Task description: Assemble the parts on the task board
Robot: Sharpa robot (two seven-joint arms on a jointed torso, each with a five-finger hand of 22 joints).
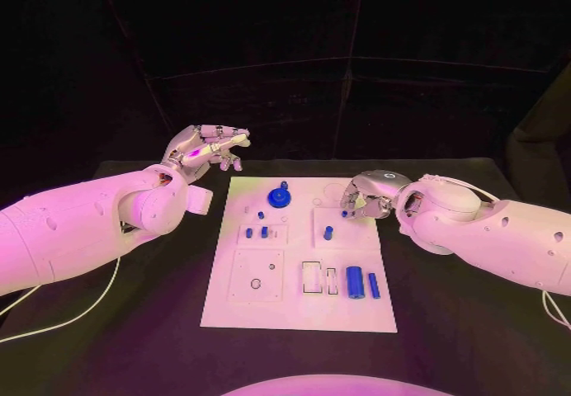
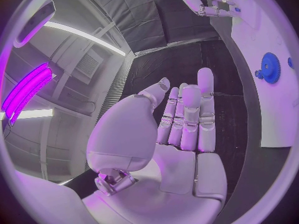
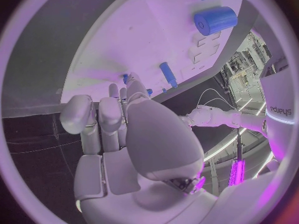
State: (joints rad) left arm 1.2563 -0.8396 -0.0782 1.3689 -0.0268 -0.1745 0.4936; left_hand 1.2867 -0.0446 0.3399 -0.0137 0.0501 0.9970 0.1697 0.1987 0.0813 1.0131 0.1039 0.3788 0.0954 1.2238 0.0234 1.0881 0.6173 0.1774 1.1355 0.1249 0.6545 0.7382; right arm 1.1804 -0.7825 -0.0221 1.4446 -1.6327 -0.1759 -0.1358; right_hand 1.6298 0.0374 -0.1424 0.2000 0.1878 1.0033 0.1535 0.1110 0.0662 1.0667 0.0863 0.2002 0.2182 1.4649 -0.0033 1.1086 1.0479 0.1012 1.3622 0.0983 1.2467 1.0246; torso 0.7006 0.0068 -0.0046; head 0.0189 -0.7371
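Note:
The white task board (image 1: 298, 309) lies in the middle of the table. A blue gear (image 1: 280, 196) (image 2: 269, 67) stands near its far edge, with small blue pegs (image 1: 256, 233) and a taller peg (image 1: 327, 233) (image 3: 168, 74) in front of it. A blue cylinder (image 1: 353, 281) (image 3: 215, 20) and a blue bar (image 1: 374, 285) lie at the near right. My right hand (image 1: 366, 198) (image 3: 118, 114) hovers over the board's far right part with a small blue part (image 1: 345, 214) (image 3: 124, 78) just below its fingertips. My left hand (image 1: 209, 148) (image 2: 184, 119) is raised beyond the board's far left corner, holding nothing.
Bare black table (image 1: 131, 330) surrounds the board on all sides. A white cable (image 1: 72, 318) trails from my left arm across the near left of the table. Rectangular recesses (image 1: 312, 276) and a plate with a hole (image 1: 256, 276) mark the board's near half.

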